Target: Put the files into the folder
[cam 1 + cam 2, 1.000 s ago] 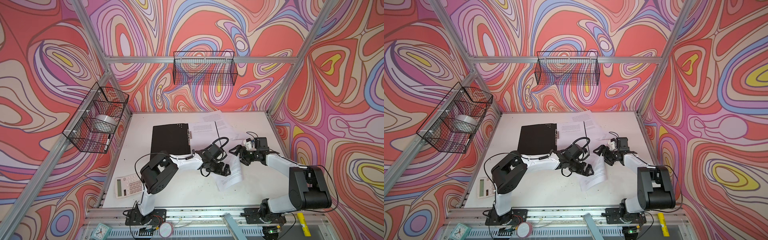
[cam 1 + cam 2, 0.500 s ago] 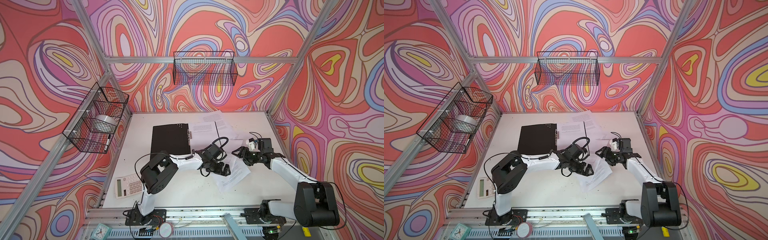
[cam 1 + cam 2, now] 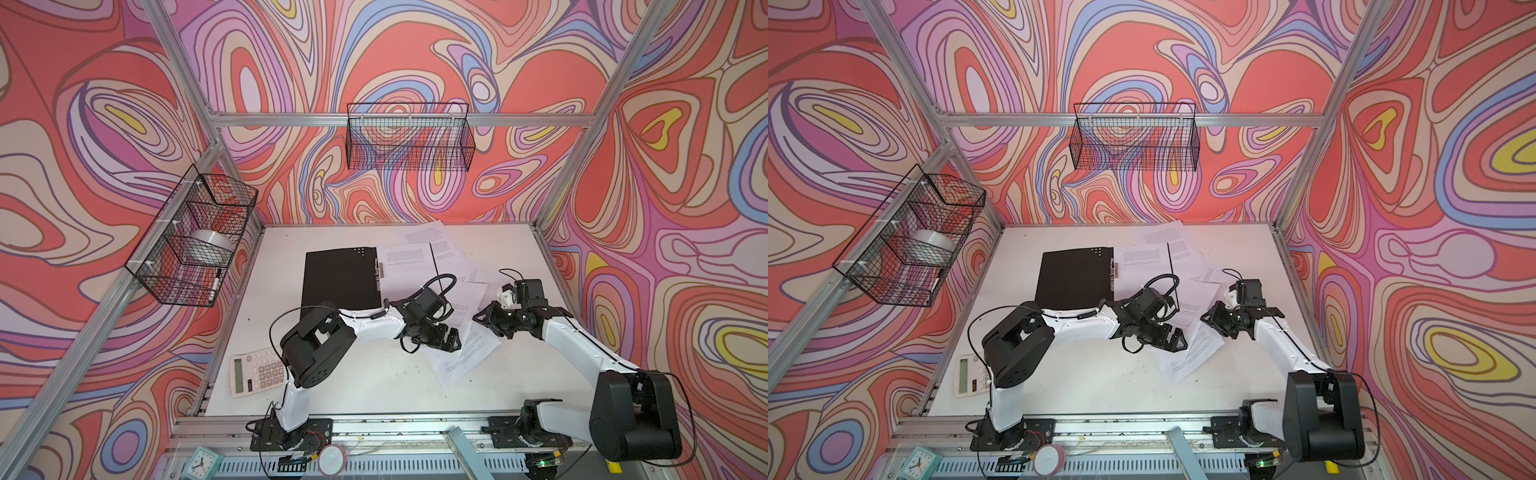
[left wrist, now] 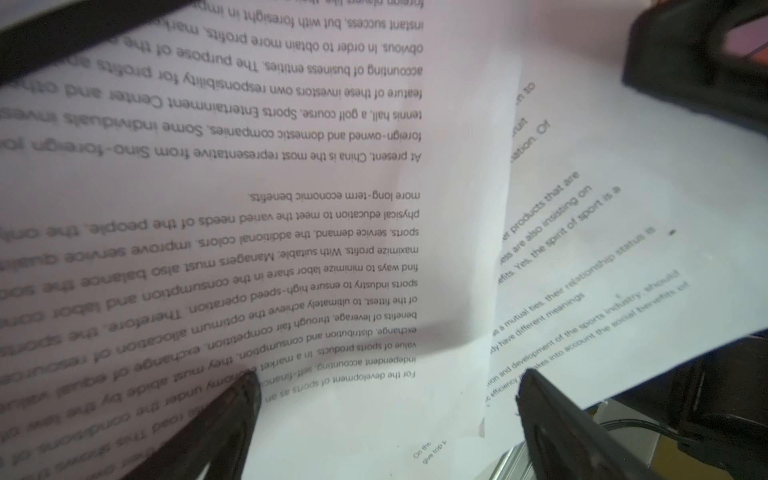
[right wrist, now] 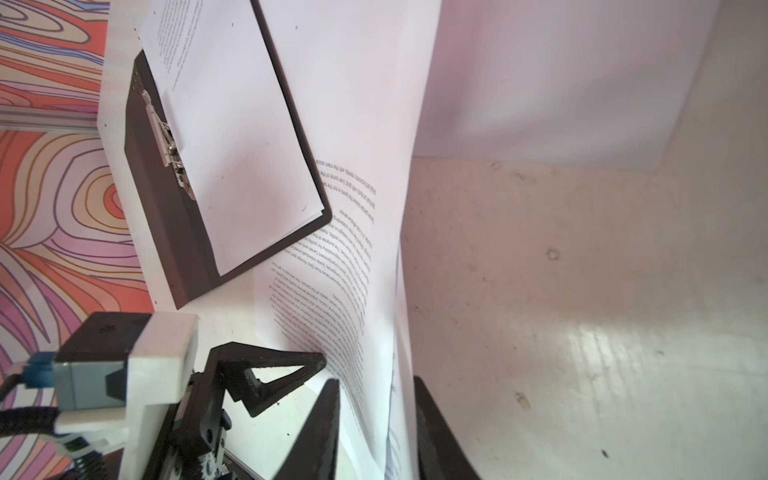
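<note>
since the earlier frame the right arm is drawing back a little, toward the front right, and the right fingers (image 3: 482, 323) are closing in from wide open. they are now closing around the lifted edge of the loose sheets (image 3: 471, 353), which are standing curled between them in the right wrist view. the left fingers (image 3: 451, 337) are staying spread wide, holding nothing, low over the same sheets; whether they are touching the paper cannot be told. these sheets are lying fanned out on the bench (image 3: 374, 386), right of centre, with more printed pages trailing toward the back. the folder (image 3: 340, 278) is lying open just beside them on the left, black inside facing up, with a few pages sitting on its right half next to the metal clip (image 3: 377, 268). a calculator (image 3: 257, 372) is resting near the front left corner.
</note>
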Action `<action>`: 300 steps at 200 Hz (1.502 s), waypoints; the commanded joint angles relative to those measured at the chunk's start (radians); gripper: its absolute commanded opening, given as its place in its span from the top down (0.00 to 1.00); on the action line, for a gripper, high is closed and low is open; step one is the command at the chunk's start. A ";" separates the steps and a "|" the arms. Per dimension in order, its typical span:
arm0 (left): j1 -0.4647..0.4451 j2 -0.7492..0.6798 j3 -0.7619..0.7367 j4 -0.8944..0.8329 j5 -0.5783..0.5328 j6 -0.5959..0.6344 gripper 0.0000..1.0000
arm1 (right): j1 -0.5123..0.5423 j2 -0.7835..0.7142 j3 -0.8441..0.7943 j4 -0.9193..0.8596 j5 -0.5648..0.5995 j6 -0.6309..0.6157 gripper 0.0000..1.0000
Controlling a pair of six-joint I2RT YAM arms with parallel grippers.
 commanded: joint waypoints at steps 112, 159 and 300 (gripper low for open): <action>0.014 0.018 -0.048 -0.032 -0.005 -0.009 0.03 | 0.004 -0.034 0.009 -0.076 0.088 -0.012 1.00; 0.014 -0.007 -0.011 -0.048 0.027 0.007 0.00 | 0.004 -0.096 0.031 -0.144 0.152 0.016 1.00; 0.021 -0.071 0.027 -0.007 0.150 -0.028 0.00 | 0.003 -0.184 0.089 -0.283 0.325 0.042 0.96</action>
